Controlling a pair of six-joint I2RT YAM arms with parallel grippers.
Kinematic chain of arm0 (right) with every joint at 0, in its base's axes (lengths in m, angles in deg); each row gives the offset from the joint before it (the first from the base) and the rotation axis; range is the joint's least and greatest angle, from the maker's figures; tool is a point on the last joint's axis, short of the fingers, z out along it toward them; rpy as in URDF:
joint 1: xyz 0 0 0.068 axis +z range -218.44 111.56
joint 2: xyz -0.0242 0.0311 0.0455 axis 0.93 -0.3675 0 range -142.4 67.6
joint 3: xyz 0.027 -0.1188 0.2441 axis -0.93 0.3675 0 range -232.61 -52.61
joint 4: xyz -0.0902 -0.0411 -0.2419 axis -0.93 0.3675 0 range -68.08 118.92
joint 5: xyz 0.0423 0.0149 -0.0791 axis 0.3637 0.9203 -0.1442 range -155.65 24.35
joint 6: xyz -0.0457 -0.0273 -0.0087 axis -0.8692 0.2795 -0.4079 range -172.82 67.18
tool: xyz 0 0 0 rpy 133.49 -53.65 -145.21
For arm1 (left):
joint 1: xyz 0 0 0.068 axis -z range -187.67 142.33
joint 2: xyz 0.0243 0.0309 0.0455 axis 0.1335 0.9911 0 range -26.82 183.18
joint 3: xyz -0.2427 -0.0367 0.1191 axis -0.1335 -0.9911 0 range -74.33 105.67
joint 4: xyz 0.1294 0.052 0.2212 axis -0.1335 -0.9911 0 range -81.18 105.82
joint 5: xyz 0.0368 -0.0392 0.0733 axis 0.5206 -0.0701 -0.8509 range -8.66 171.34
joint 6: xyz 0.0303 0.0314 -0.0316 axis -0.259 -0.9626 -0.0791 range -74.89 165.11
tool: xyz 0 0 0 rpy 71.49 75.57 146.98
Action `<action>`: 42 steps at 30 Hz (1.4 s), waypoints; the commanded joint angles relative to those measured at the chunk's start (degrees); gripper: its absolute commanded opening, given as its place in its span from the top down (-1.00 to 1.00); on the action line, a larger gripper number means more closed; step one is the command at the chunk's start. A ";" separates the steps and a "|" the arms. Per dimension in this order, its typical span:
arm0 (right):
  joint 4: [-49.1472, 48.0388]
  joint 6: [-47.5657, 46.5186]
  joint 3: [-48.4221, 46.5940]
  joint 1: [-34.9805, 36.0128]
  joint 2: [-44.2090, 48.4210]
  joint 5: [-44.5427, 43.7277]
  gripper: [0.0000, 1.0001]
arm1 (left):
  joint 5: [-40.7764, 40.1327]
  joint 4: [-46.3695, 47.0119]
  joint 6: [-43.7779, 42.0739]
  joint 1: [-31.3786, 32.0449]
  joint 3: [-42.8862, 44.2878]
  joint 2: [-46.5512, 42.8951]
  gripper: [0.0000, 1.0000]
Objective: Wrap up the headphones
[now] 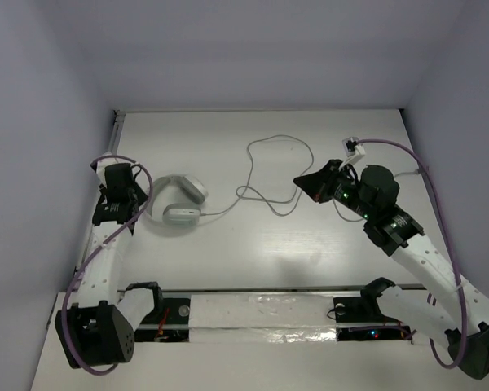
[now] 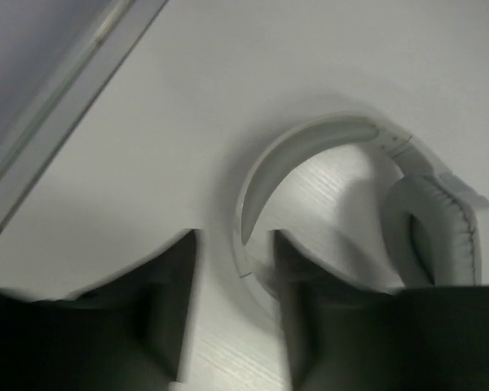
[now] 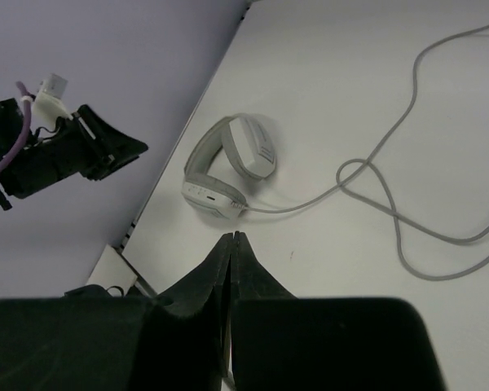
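Note:
The white and light-grey headphones [image 1: 179, 201] lie flat on the white table at the left. Their thin grey cord [image 1: 265, 175] runs right from the near ear cup and lies in loose loops mid-table. My left gripper [image 1: 140, 195] is open and raised, near the headband. In the left wrist view the headband [image 2: 326, 134] lies beyond the open fingers, with an ear cup [image 2: 436, 236] at right. My right gripper [image 1: 300, 181] is shut and empty, raised beside the cord loops. Its wrist view shows the shut gripper [image 3: 233, 236], the headphones [image 3: 228, 167] and the cord [image 3: 391, 212].
A grey wall and a metal rail [image 1: 116, 122] border the table's left edge, close to the left arm. A white padded strip [image 1: 261, 314] runs along the near edge between the arm bases. Purple cables [image 1: 428, 175] loop off both arms.

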 commanded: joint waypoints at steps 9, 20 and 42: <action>-3.07 -1.58 0.42 1.11 1.35 -0.67 0.11 | 2.65 1.44 -3.82 -2.32 3.14 17.74 -0.58; -3.07 -1.49 0.42 1.11 4.51 -0.22 0.08 | 6.87 6.46 -8.48 -2.32 8.16 35.09 -0.38; -3.07 -1.93 0.16 1.64 4.16 -1.98 0.09 | 11.18 8.04 -7.25 1.46 8.86 42.21 -0.10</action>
